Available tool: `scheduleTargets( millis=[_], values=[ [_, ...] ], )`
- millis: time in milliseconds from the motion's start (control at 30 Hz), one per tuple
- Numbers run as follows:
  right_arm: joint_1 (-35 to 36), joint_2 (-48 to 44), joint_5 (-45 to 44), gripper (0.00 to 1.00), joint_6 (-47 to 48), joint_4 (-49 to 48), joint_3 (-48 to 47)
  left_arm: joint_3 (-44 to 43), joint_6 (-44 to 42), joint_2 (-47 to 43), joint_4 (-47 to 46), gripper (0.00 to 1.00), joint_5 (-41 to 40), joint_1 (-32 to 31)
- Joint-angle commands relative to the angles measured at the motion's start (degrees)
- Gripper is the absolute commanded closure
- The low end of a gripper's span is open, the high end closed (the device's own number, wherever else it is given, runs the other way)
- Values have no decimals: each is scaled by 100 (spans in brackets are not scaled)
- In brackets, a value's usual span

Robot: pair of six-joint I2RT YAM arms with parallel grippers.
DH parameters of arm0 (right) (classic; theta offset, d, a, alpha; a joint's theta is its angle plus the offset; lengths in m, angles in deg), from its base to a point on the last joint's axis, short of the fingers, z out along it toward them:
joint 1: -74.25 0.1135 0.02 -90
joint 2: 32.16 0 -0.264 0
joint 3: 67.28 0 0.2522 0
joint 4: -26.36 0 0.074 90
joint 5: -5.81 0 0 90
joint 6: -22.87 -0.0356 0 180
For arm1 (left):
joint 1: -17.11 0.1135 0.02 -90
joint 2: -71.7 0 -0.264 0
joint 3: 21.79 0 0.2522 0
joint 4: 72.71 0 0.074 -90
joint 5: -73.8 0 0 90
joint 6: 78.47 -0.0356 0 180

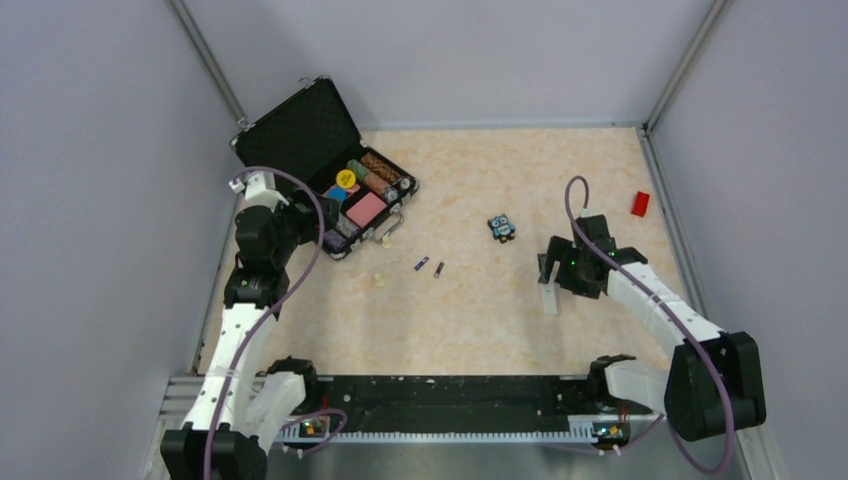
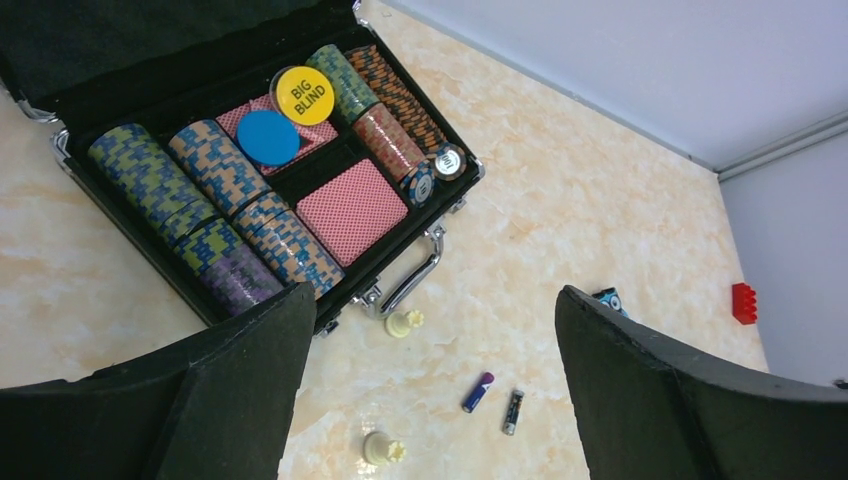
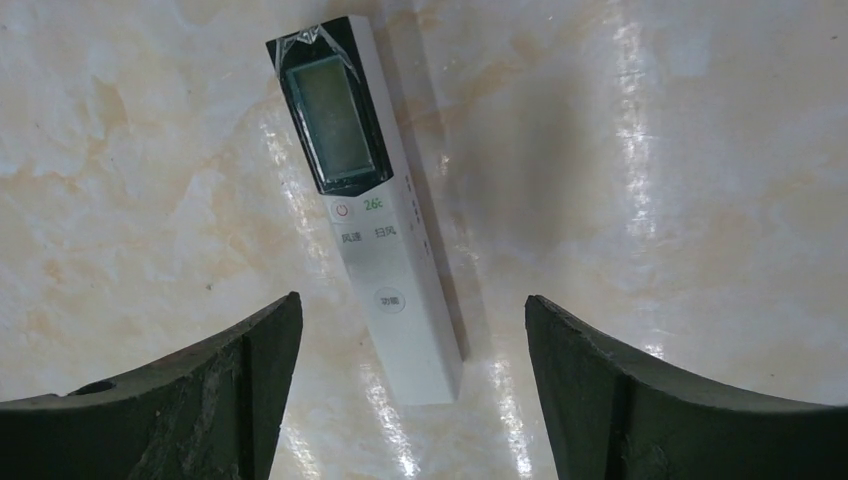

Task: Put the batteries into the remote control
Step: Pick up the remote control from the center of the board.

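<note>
Remote control: lies flat on the table, face up. Its dark screen end points away from the right wrist camera, and its white button end lies between the right fingers.
Right gripper: jaws spread wide and holding nothing. One finger stands on each side of the remote control with bare table showing in the gaps.
Right gripper, top view: on the right half of the table, with the remote control showing just below it towards the near edge.
Left gripper: jaws wide apart and empty, poised over the table at the near corner of the case.
Batteries: two small dark cylinders lie side by side on the table, close but apart, seen between the left fingers. In the top view they sit near the middle of the table, well apart from the remote control.
Cream pieces: one lies just beside the case handle, another nearer the table's near edge.
Case: black, lid open, at the table's far left. It holds rows of chips, a yellow "BIG BLIND" disc, a blue disc and a red-backed deck.
Blue-and-black gadget: on the table between the batteries and the right gripper, farther back.
Red block: near the right wall, beyond the right gripper.
</note>
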Motion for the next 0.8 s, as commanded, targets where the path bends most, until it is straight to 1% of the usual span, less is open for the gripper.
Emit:
scheduleTargets(
  millis=[0, 100, 333, 433, 500, 667, 767],
  values=[
    [221, 357, 151, 20, 131, -139, -142, -28, 170, -39, -542, 7, 279, 1],
    [363, 624, -1, 22, 138, -124, -238, -53, 195, -3, -732, 7, 337, 1],
    [811, 1198, -508, 34, 364, -86, -524, -132, 321, 169, -691, 8, 523, 1],
    [1020, 1441, -670, 42, 413, -35, -634, -108, 164, 140, -732, 8, 760, 1],
    [1083, 1550, -723, 51, 412, -19, -660, -95, 86, 114, -736, 8, 722, 1],
    [1091, 1624, -803, 78, 383, 0, -679, -70, -48, 11, -662, 8, 563, 3],
    [1095, 1562, -398, 84, 504, -29, -824, -32, -77, -14, -721, 8, 851, 1]
  ],
)
